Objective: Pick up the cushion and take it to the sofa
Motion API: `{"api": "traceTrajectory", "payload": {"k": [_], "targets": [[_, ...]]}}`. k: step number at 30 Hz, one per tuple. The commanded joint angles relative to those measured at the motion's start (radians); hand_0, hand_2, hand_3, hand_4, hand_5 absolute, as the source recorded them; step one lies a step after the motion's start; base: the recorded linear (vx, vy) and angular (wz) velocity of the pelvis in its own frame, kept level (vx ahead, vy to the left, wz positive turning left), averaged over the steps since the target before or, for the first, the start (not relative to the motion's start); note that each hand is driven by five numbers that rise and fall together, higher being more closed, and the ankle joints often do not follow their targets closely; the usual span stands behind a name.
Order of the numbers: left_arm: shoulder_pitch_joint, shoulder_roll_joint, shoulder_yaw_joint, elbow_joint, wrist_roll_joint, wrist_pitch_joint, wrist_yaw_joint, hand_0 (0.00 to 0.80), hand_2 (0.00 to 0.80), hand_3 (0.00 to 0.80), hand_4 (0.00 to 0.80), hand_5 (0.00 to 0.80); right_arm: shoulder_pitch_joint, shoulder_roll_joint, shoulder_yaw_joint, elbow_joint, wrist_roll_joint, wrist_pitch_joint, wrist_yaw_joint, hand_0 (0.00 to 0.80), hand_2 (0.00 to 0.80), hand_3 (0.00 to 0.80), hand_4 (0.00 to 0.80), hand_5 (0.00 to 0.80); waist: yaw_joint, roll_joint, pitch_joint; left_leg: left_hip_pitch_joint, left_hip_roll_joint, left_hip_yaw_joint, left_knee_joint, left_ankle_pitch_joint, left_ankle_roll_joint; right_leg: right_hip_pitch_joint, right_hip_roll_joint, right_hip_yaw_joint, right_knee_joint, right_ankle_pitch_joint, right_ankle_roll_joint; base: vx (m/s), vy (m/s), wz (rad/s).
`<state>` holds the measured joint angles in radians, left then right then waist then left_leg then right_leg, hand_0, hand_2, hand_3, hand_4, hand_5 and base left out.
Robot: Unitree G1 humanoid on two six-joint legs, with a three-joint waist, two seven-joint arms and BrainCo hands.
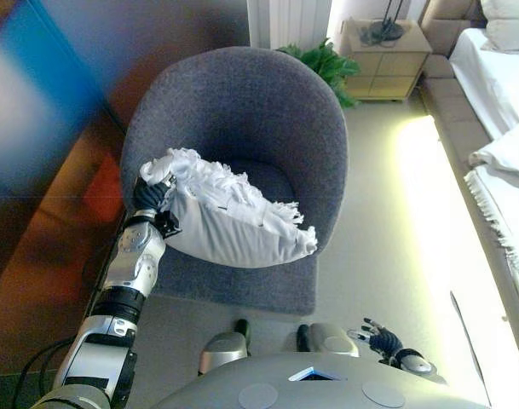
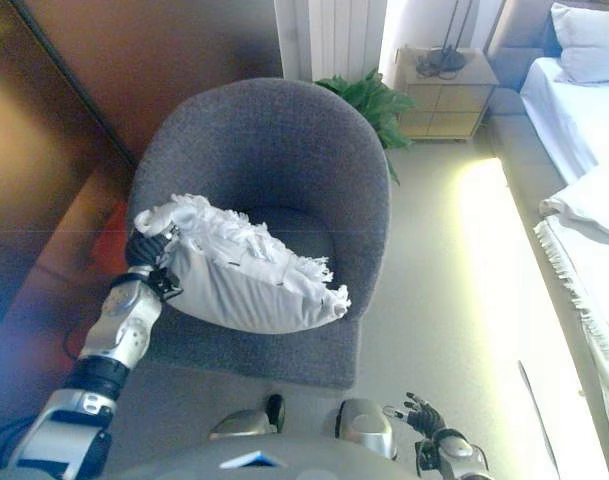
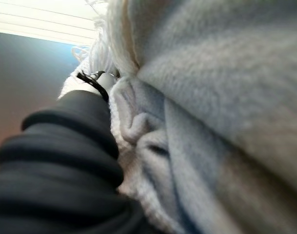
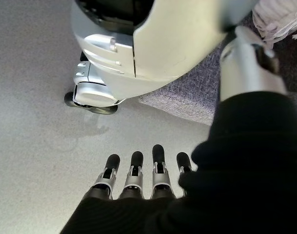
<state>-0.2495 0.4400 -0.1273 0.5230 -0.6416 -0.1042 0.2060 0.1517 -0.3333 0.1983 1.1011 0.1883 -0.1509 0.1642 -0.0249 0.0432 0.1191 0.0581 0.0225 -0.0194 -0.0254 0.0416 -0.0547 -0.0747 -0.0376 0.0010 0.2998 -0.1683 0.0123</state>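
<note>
A white cushion [image 1: 233,221] with a fringed edge hangs tilted over the seat of a grey round-backed armchair [image 1: 242,102]. My left hand [image 1: 150,196] grips its left corner, with the fringe draped over the hand. In the left wrist view the cushion [image 3: 211,97] fills the frame, pressed against the hand's dark cover [image 3: 65,161]. My right hand [image 1: 383,341] hangs low at my right side with straight fingers and holds nothing; its wrist view shows the fingers [image 4: 133,180] above the pale floor.
A pale sofa or bed [image 1: 498,77] with white covers and a pillow runs along the right side. A beige nightstand [image 1: 387,60] and a green plant [image 1: 323,64] stand behind the armchair. A dark wooden wall [image 1: 46,170] is on the left. Pale floor [image 1: 387,221] lies between armchair and sofa.
</note>
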Motion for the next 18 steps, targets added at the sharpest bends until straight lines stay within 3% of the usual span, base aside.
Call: {"api": "traceTrajectory", "payload": {"k": [1,8,18], "targets": [[-0.199,0.01,0.018,0.082,0.023,-0.044,0.014,0.8,0.8,0.8,0.8,0.8,-0.029,0.011,0.072,-0.053,-0.016,0.029,-0.005,0.0,0.0,0.0,0.0,0.0,-0.056,-0.038,0.063,-0.001,-0.03,0.04,0.055,-0.114,0.03,0.117,-0.066,0.016,-0.33,0.171,0.1,-0.018,0.031,-0.07],[-0.422,0.069,-0.056,0.373,0.01,-0.011,0.056,0.8,0.8,0.8,0.8,0.8,-0.13,-0.023,0.153,-0.077,0.033,0.045,-0.03,0.0,0.0,0.0,0.0,0.0,-0.106,-0.044,0.147,-0.064,-0.024,0.064,0.065,-0.104,0.03,0.04,-0.062,0.06,-0.309,0.177,0.102,-0.115,0.03,-0.14],[-0.79,0.153,-0.184,0.658,0.034,-0.013,0.142,0.8,0.8,0.8,0.8,0.8,-0.293,-0.055,0.267,-0.171,0.163,0.02,-0.09,0.0,0.0,0.0,0.0,0.0,-0.144,-0.102,0.324,-0.234,-0.002,0.091,0.084,-0.066,0.025,-0.144,-0.037,0.118,-0.27,0.214,0.101,-0.156,0.003,-0.13]]}}
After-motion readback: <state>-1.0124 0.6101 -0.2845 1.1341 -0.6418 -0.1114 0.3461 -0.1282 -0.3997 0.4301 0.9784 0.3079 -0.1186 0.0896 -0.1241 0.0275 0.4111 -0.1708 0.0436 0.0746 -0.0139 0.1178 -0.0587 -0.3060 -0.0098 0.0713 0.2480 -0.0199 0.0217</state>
